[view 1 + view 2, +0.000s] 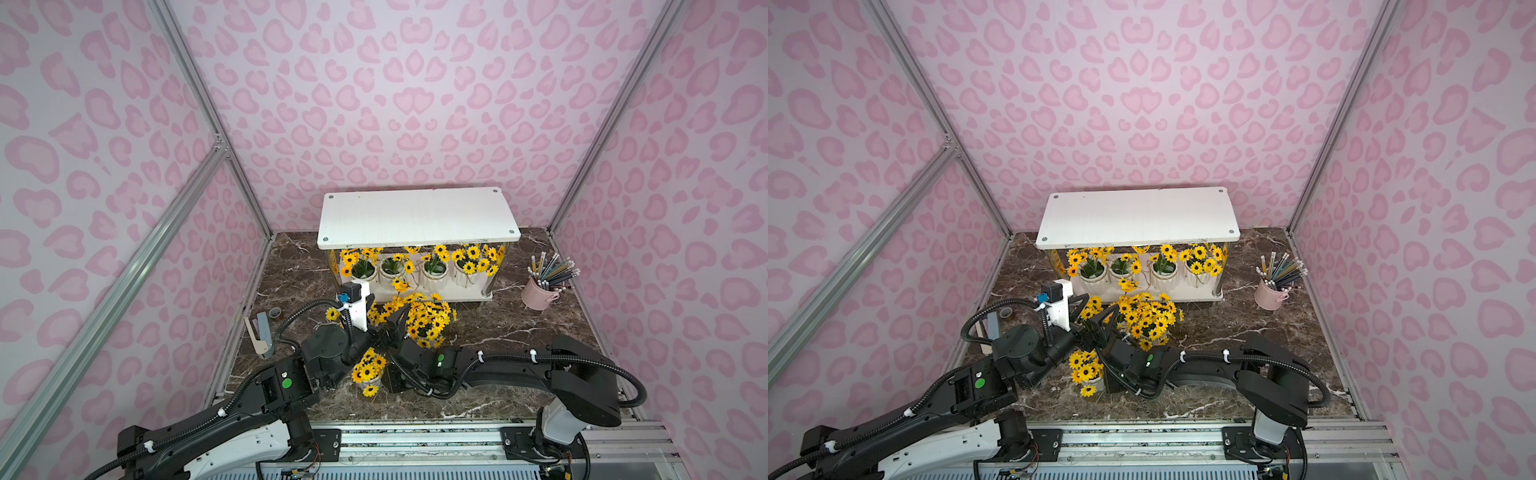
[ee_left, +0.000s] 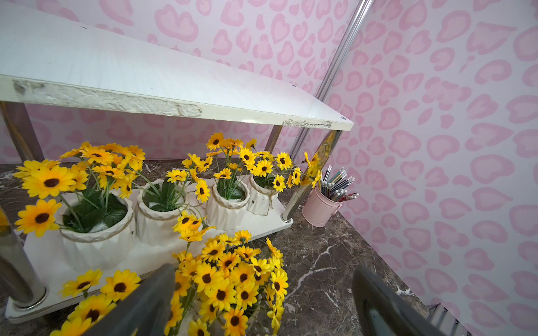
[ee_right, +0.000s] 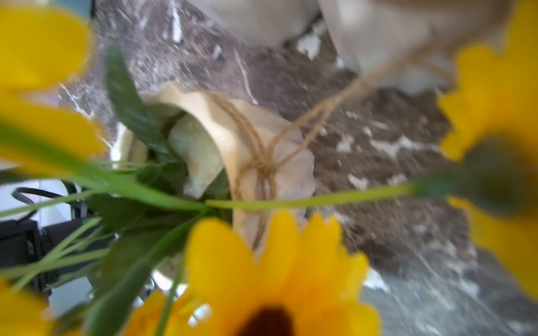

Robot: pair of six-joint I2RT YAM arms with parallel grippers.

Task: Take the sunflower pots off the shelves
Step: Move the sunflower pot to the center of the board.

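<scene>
Left wrist view looks out between the widely parted fingers of the left gripper [image 2: 263, 269]. A dense clump of sunflower pots [image 2: 233, 279] stands just ahead of it on the marble table [image 2: 329, 256], crowding the way to the shelves [image 2: 174, 87] beyond. Past the rack's far leg sits a pink pencil bucket [image 2: 318, 208]. The right gripper [image 1: 395, 322] is down at a lone pot's blooms, and I cannot tell how its jaws stand. Four shelf pots [image 2: 96, 241] line the lower tier: white, ribbed, twine-tied, with yellow dark-centred flowers over green leaves. The lone pot [image 1: 368, 372] stands close beside the right gripper.
</scene>
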